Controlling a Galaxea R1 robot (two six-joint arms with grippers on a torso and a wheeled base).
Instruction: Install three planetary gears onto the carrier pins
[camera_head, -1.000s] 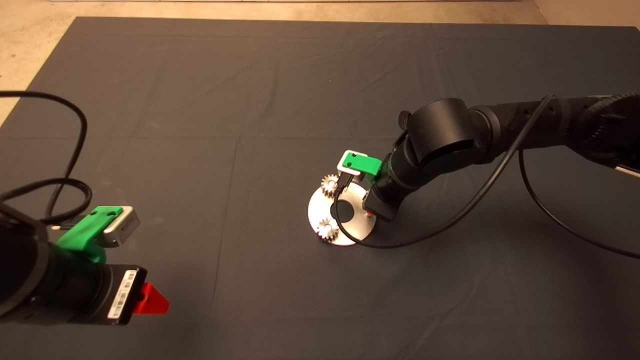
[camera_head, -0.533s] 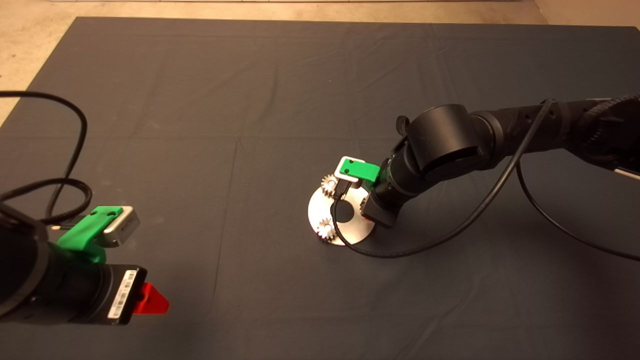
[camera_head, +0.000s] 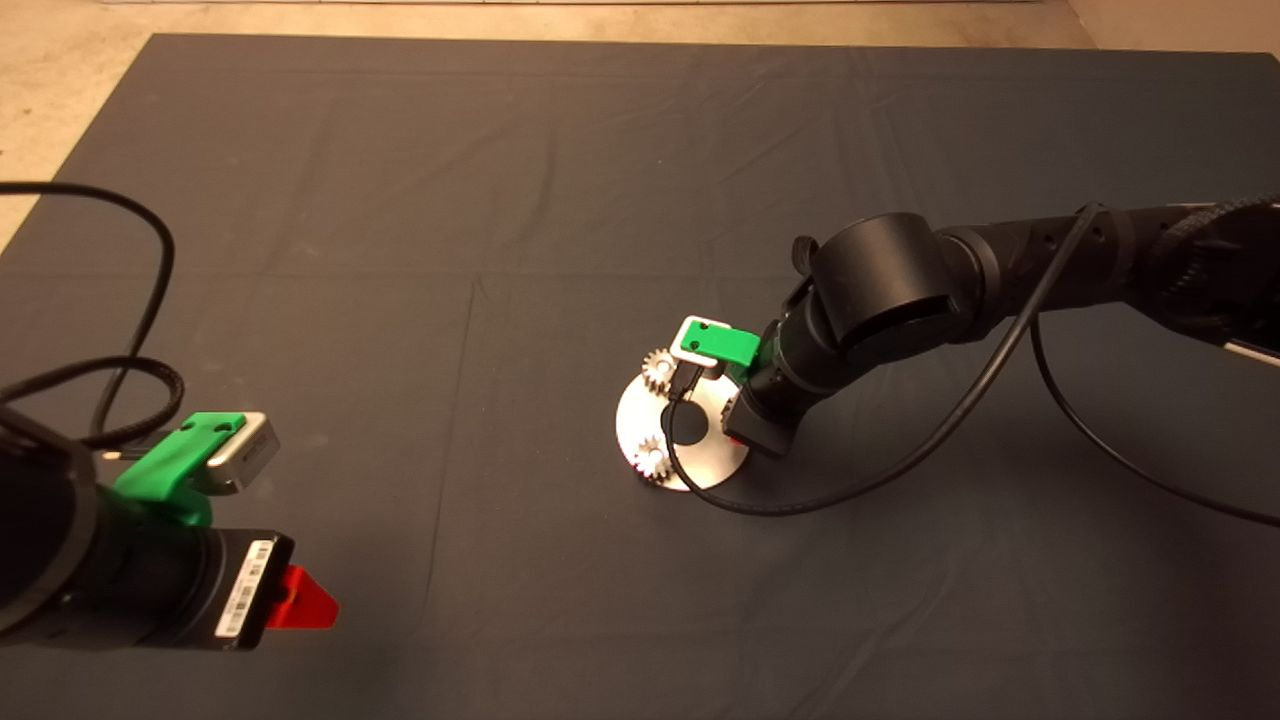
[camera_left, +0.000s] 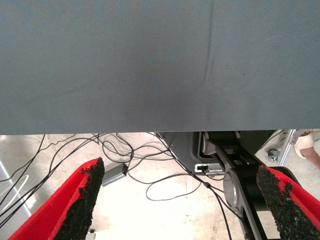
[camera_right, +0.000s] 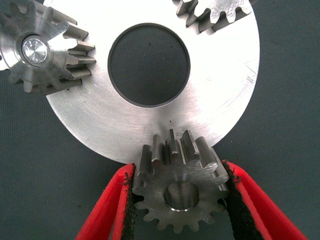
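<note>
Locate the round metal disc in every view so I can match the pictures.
Head view: disc lies on the mat just right of centre, under the right gripper.
Left wrist view: not in it.
Right wrist view: disc fills the upper part, beyond the held gear.
Shared landmark: the disc's central hole.

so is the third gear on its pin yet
Cannot tell: third gear sits gripped between the right gripper's fingers at the disc rim.

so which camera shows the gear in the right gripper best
The right wrist view: the third gear fills the foreground between the right gripper fingers, teeth and bore plain, at the disc edge. In the head view the arm hides it; only the two mounted gears show. The left wrist view shows only mat and floor.
</note>
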